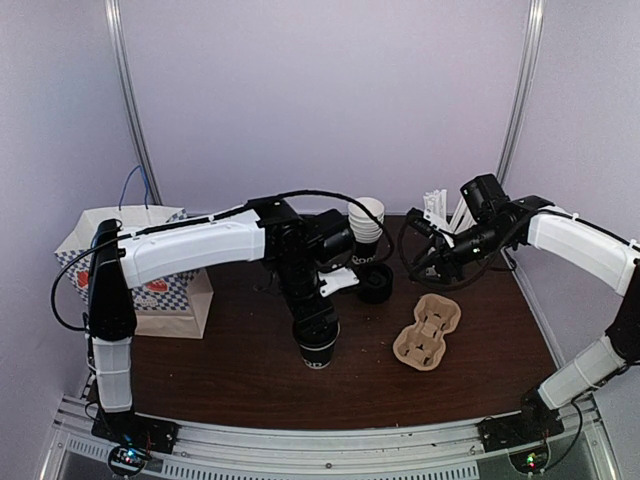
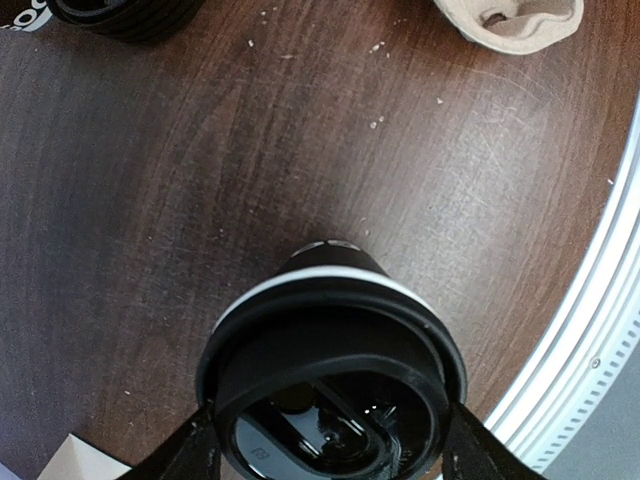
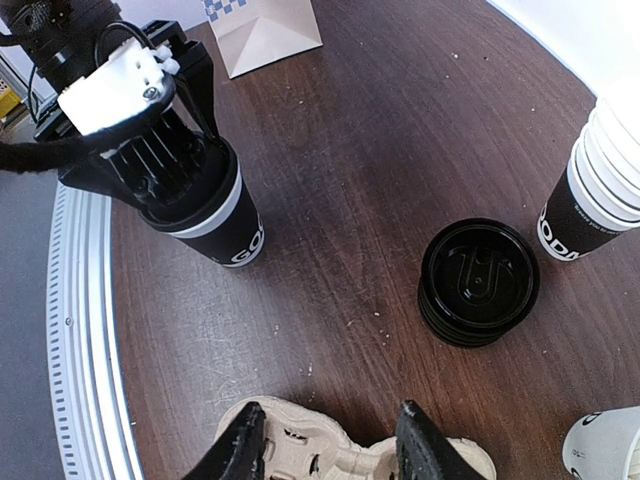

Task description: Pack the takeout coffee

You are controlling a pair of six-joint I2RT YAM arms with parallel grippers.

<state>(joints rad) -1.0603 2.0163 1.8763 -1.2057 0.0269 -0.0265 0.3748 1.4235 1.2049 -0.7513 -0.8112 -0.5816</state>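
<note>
Note that the left claw (image 1: pixel 318 338) is closed on the lidded takeout coffee (image 3: pixel 232 235), which stands upright near the middle of the near edge of the counter (image 1: pixel 240 370). The right claw (image 3: pixel 330 410) is open, with its fingers spread above the pulp cup carrier (image 1: pixel 428 330).

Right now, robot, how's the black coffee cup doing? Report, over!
Left gripper shut on small black paper cup with black plastic lid, upright on dark wooden table. Right gripper open, over beige pulp cup carrier. Nothing between cup and carrier.
</note>
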